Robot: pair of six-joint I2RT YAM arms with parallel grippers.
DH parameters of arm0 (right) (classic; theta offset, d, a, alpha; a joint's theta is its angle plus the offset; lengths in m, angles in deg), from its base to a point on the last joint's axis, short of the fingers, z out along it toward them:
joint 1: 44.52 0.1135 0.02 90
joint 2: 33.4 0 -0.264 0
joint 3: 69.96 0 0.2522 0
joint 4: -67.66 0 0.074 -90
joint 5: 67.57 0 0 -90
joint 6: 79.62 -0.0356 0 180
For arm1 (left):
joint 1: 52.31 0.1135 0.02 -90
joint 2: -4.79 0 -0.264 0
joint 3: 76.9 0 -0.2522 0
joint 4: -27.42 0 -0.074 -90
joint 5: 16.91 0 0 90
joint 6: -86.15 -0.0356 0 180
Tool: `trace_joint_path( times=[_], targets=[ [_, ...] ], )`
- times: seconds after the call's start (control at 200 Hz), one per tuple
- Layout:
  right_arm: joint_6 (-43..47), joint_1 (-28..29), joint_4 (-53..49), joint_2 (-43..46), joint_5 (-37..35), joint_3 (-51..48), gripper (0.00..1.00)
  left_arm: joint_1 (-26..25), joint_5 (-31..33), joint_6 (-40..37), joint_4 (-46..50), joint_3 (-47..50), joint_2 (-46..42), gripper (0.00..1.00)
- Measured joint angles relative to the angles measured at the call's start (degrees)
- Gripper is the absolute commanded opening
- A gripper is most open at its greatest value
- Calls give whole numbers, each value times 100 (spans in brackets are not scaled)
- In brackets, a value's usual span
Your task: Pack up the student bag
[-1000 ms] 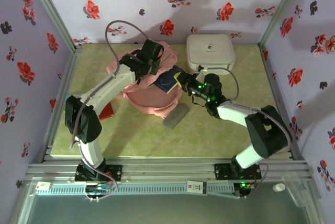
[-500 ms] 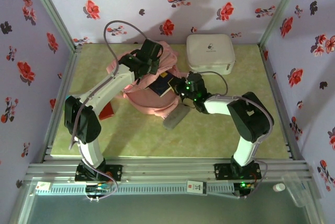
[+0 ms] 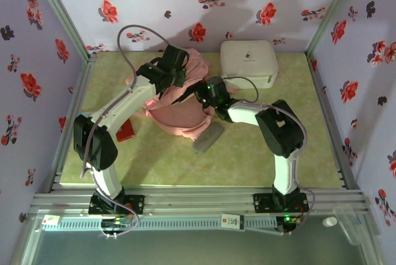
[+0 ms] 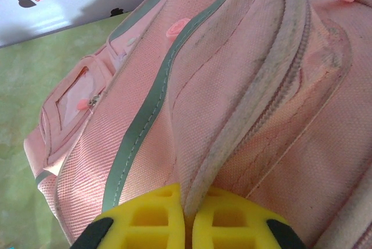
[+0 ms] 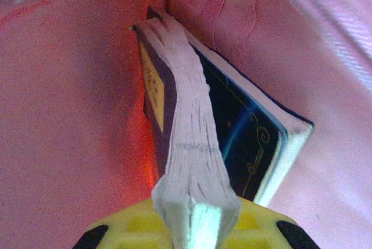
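**Flowered walls, a pink backpack and two closed grippers**

Purple walls printed with red flowers close in a green table on three sides. At the far left of the table lies a small red thing, just beside the left arm. Further in, the left gripper hangs over the back part of the backpack. In the left wrist view its yellow fingers are pressed together on a raised fold of the backpack along the zip edge, with only the fabric between them.

The backpack sits at the middle of the table, towards the back. The right gripper reaches into it from the right. Its wrist view looks into the pink inside, where the gripper is clamped on a bunch of white pages of a book with a dark blue cover. The book stands tilted against the lining.

On the table just in front of the backpack lies a grey pouch. A white hard case sits at the back right, near the backpack.
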Motion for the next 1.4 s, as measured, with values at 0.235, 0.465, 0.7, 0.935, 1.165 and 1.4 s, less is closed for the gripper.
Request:
trace_joint_path(
  times=[0.235,0.465,0.7,0.935,1.165,1.4],
  targets=[
    [-63,55,-249,-682,-94,682,30,63,-116,83,0,0,0,0],
    [-98,57,-103,-693,31,669,48,136,-267,151,-2,0,0,0],
    [116,15,-164,308,208,-304,58,201,-444,229,-7,0,0,0],
    [387,-205,-225,1547,236,-1515,60,286,-682,291,-155,214,-83,0],
    [1071,-476,-1091,2798,-98,-2520,66,317,-1475,332,-350,675,-94,0],
    [1996,-612,-2063,3755,-575,-2754,66,339,-2216,898,-542,699,317,0]
  ],
)
